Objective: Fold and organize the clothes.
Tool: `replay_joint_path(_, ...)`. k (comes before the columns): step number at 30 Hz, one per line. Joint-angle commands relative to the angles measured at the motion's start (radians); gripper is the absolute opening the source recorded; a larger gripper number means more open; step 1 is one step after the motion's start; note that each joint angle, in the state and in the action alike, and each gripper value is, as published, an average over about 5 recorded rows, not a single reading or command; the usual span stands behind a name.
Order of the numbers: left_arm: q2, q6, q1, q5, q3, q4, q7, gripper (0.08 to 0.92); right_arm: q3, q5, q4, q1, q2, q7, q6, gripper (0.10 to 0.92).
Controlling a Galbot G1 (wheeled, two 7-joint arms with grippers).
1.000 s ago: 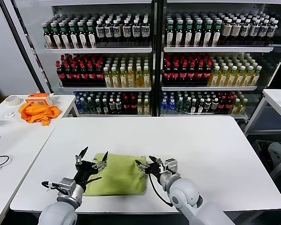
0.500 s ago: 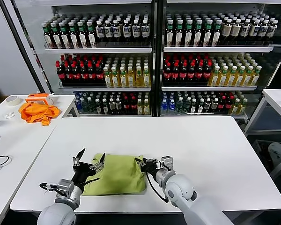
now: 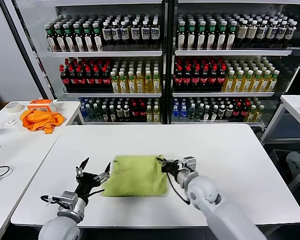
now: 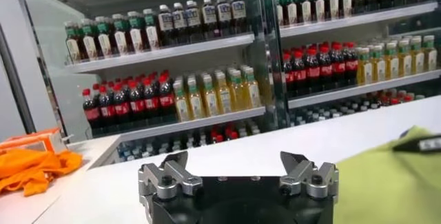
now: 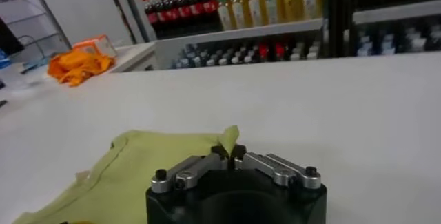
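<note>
My right gripper (image 5: pixel 229 154) is clamped on the shirt (image 3: pixel 136 175) corner; left gripper (image 3: pixel 92 175), jaws apart, idles beside it. Next: position the fold.

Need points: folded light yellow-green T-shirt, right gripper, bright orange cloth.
Folded light yellow-green cotton T-shirt (image 3: pixel 136 176): head view, middle of its top surface.
Right gripper (image 5: pixel 229 152): right wrist view, between the fingertips pinching the shirt's corner.
Bright orange cloth (image 3: pixel 38 120): head view, middle of the crumpled heap on the side table.

Beyond the right gripper (image 3: pixel 163 164), glass-fronted coolers (image 3: pixel 162 60) full of bottles line the wall behind the white table (image 3: pixel 230 150).
</note>
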Motion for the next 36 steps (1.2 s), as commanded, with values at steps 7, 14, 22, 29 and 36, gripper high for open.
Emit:
replay_joint_path(7, 0.019, -0.032, -0.046, 0.003, -0.008, 0.067, 0.01, 0.823, 0.042, -0.311, -0.205, 0.102, -0.118, -0.387, 0.085, 0.127)
replay_joint_path(14, 0.019, -0.032, -0.078, -0.01, -0.013, 0.095, 0.017, 0.823, 0.045, -0.411, -0.227, 0.106, -0.083, -0.414, 0.149, 0.127)
replay_joint_path(22, -0.001, -0.022, -0.11, -0.048, -0.004, 0.106, 0.032, 0.823, 0.244, -0.474, -0.037, -0.059, -0.143, -0.307, 0.17, 0.304)
replay_joint_path(29, -0.008, -0.038, -0.185, -0.117, 0.011, 0.14, 0.079, 0.822, 0.394, -0.5, 0.089, -0.219, -0.141, -0.095, 0.262, 0.504)
replay_joint_path(36, 0.0, -0.102, -0.218, -0.136, 0.002, 0.163, 0.12, 0.823, 0.47, -0.518, 0.131, -0.27, -0.099, -0.061, 0.301, 0.703)
